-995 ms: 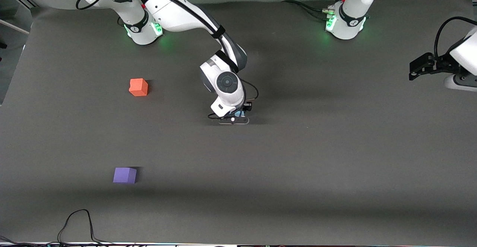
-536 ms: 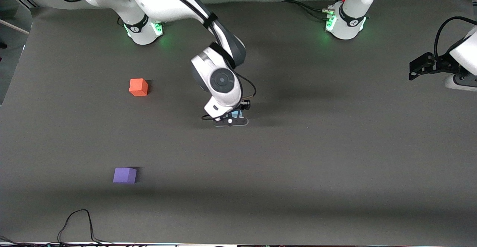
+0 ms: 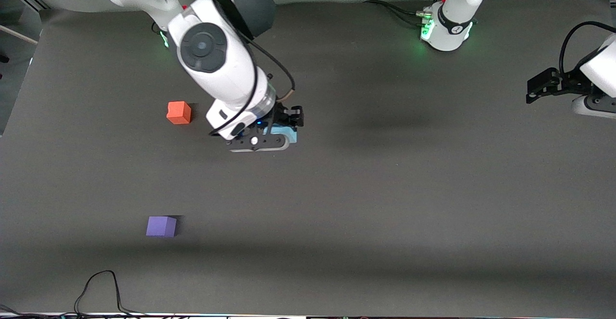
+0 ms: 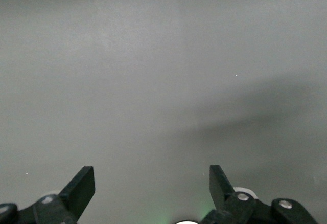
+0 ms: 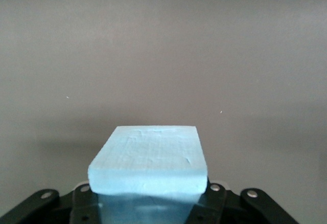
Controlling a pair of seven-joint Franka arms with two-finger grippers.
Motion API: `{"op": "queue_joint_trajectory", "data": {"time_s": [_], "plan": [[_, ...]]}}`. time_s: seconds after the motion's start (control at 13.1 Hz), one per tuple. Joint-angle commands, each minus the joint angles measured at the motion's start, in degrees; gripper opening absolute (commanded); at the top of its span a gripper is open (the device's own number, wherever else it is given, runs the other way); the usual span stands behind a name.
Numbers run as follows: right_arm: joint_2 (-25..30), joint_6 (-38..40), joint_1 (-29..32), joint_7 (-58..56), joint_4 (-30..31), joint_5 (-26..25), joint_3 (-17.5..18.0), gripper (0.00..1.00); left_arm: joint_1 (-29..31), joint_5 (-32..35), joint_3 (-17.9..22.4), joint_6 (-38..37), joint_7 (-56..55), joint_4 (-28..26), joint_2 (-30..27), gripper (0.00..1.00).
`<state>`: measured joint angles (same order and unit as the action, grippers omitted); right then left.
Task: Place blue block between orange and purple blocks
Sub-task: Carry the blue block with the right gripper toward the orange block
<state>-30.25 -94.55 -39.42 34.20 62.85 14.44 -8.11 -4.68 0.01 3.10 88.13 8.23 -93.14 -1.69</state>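
My right gripper (image 3: 280, 127) is shut on the light blue block (image 3: 288, 134) and holds it in the air over the bare mat, toward the middle of the table. In the right wrist view the blue block (image 5: 149, 158) fills the space between the jaws and hides the fingers. The orange block (image 3: 179, 112) sits on the mat toward the right arm's end. The purple block (image 3: 161, 226) lies nearer the front camera than the orange one. My left gripper (image 3: 533, 89) waits open at the left arm's end, and nothing sits between its fingers (image 4: 79, 188).
A dark grey mat (image 3: 385, 189) covers the table. A black cable (image 3: 98, 290) loops on the mat's edge nearest the front camera, by the purple block. The two arm bases, one of them (image 3: 445, 25), stand along the farthest edge.
My right arm has risen with the blue block and carried it toward the orange block's end of the table. The left arm, orange block and purple block have not moved.
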Motion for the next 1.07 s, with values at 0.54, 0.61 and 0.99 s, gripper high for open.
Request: {"op": "queue_joint_trajectory", "data": {"time_s": [0.54,0.61,0.99], "plan": [[10.64,6.57,9.97,-30.18,14.37,-5.99,-10.24,0.45,-0.5,-0.54,0.42,-0.59,-0.23,-0.03,-0.77,1.0],[12.74,5.17,11.97,-32.59,18.06,-6.52,-10.52,0.45,-0.5,-0.54,0.42,-0.59,-0.23,0.06,-0.77,1.0],[23.38,-2.46,30.17,-43.41,34.32,-10.21,-2.0,0.45,-0.68,-0.63,0.33,-1.29,-3.56,0.41,-0.77,1.0]]}}
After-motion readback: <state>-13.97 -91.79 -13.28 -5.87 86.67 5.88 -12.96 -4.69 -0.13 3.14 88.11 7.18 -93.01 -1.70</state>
